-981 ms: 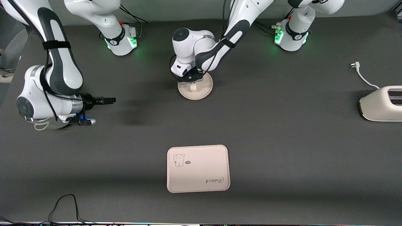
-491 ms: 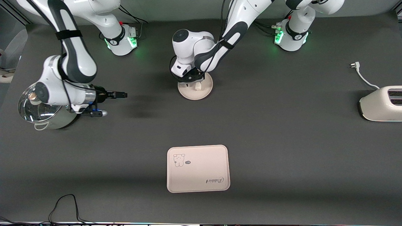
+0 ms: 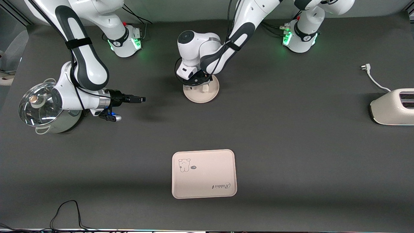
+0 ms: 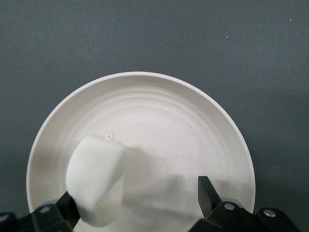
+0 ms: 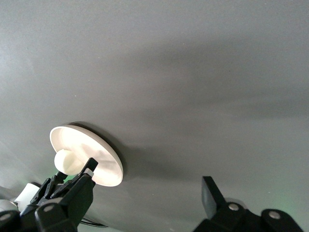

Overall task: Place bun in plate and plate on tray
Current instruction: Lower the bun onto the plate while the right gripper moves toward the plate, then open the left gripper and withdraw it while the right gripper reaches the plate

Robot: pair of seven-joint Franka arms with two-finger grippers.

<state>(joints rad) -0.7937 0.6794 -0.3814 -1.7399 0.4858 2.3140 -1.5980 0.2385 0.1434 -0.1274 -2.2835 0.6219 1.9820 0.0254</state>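
The round cream plate (image 3: 200,97) lies on the table between the arms' bases and the tray (image 3: 203,173). The off-white bun (image 3: 203,89) rests on the plate. My left gripper (image 3: 195,84) hovers low over the plate, open. In the left wrist view the bun (image 4: 96,183) leans against one finger, with the other finger well apart over the plate (image 4: 169,121). My right gripper (image 3: 140,99) is open and empty, pointing sideways toward the plate from the right arm's end. The right wrist view shows the plate (image 5: 82,140) and bun (image 5: 67,162) ahead of my right gripper (image 5: 149,174).
A steel pot with a glass lid (image 3: 40,105) stands at the right arm's end of the table. A white toaster (image 3: 393,106) with its plug and cord (image 3: 367,68) is at the left arm's end. A black cable (image 3: 66,210) lies at the near edge.
My right arm has swung toward the plate, uncovering the pot. My left gripper stays over the plate; the bun has shifted slightly on it.
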